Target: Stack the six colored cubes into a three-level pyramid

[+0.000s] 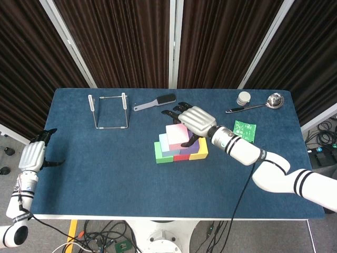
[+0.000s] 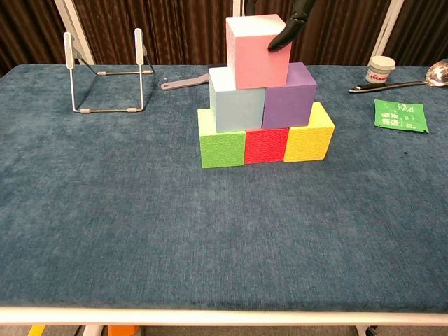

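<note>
On the blue cloth table [image 2: 105, 210] we see a pyramid of cubes. The right hand [image 1: 196, 119] holds its top pink foam cube [image 2: 253, 52], a black fingertip [image 2: 281, 36] touching the front. The left hand [image 1: 32, 155] hangs far left of it, fingers loosely spread.
</note>
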You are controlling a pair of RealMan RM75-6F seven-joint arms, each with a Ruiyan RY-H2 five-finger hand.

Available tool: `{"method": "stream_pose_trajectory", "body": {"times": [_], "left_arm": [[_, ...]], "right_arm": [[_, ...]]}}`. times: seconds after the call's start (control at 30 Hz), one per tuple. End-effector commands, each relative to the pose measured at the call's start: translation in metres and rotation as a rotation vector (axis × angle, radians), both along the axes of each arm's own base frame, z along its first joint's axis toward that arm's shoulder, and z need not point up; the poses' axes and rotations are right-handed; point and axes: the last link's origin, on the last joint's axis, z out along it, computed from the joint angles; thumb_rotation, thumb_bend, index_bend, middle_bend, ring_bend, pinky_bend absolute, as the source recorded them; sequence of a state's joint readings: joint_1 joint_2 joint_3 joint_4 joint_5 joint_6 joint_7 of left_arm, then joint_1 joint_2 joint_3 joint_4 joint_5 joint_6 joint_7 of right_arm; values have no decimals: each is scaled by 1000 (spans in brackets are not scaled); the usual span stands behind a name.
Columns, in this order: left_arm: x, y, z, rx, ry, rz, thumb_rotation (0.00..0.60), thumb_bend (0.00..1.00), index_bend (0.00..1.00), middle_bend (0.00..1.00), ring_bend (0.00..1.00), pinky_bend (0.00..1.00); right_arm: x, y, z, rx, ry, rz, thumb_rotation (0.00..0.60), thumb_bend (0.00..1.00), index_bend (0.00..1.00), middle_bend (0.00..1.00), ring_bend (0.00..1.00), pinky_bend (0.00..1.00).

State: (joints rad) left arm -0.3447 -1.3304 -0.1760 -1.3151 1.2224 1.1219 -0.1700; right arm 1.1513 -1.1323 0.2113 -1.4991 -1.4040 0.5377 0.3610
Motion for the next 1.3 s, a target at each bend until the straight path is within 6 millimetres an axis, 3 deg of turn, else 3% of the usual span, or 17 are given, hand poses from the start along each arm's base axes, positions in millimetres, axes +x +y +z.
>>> {"method": "stream_pose_trajectory", "body": {"times": [0.03, 0.13, 0.27, 0.47, 0.9, 1.1, 1.2, 1.3], "left_arm": [[0, 0, 0, -1, 0, 1, 600, 115, 113, 136, 49, 145], [0, 0, 0, -1, 1, 2, 600, 115, 113, 136, 49, 146], [-1, 0, 1, 0, 0, 5, 600, 115, 113, 136, 49, 146], [-1, 1, 1, 1, -1, 4, 600, 115, 113, 136, 49, 145], [3, -1, 2, 3, -6, -9, 600, 116, 113, 136, 49, 145], [7, 1, 6, 13, -10, -25, 600, 115, 113, 136, 49, 146], [9, 2, 11, 26, -8, -42, 600, 115, 113, 136, 49, 145], [12, -1, 18, 44, -23, -62, 600, 115, 113, 136, 49, 145]], "right_arm": [[-1, -1, -1, 0, 4, -3, 600, 116, 0, 447, 94, 0], [-1, -1, -1, 3, 5, -7, 600, 109, 0, 406, 80, 0], [-1, -1, -1, 7, 10, -11, 600, 96, 0, 263, 5, 0], [0, 0, 1, 5, -6, -13, 600, 37, 0, 113, 0, 0], [1, 9, 12, 6, -31, -7, 600, 9, 0, 64, 0, 0], [-6, 22, 43, -51, -89, 0, 600, 0, 0, 50, 0, 0], [-24, 35, 66, -113, -106, -17, 600, 0, 0, 42, 0, 0], [-57, 53, 88, -204, -83, -71, 600, 0, 0, 28, 0, 0]]}}
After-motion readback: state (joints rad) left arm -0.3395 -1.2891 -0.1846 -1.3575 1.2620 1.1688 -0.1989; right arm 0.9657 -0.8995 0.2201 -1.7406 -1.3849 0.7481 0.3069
